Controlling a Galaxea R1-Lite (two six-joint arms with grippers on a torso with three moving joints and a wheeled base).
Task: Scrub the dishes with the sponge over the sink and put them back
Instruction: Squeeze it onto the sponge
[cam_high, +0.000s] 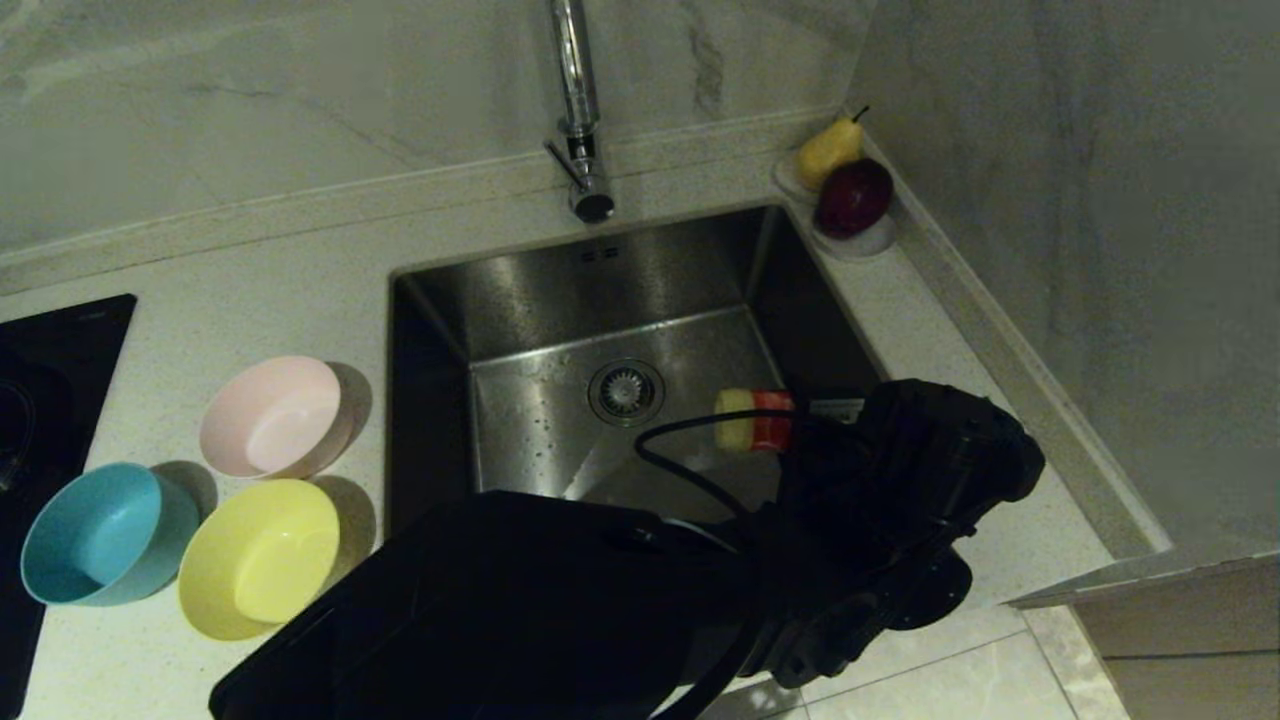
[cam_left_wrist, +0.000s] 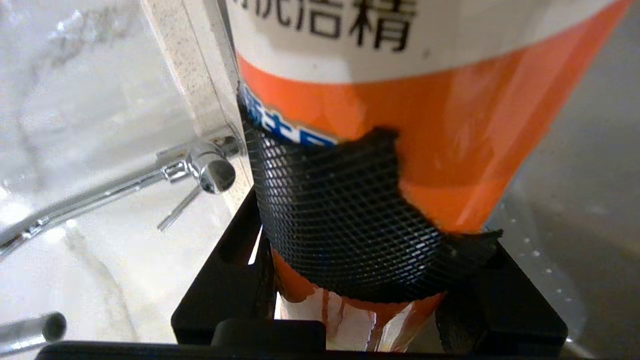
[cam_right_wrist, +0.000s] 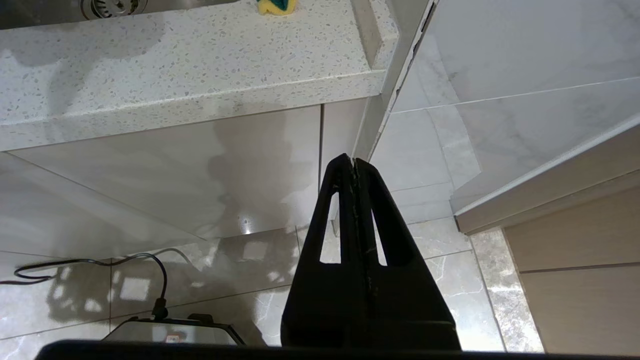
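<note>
The left gripper (cam_left_wrist: 350, 280) clamps an orange-and-white detergent bottle (cam_left_wrist: 400, 115) lying level above the square steel sink (cam_high: 620, 300), centre frame. Pink (cam_high: 275, 417), yellow (cam_high: 260, 555) and blue (cam_high: 100, 535) plastic bowls sit lower left. The right gripper (cam_right_wrist: 354, 167), pinched together, hangs beyond the counter's front edge; the green-and-yellow sponge (cam_right_wrist: 276, 5) lies at the top

Dim head view (bowls cast shadows rightward); close bottle (cam_left_wrist: 400, 100) blurred.

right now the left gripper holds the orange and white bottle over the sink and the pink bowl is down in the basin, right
Not quite. The left gripper does hold the orange and white bottle over the sink, but the head view shows the pink bowl on the counter left of the sink.
</note>
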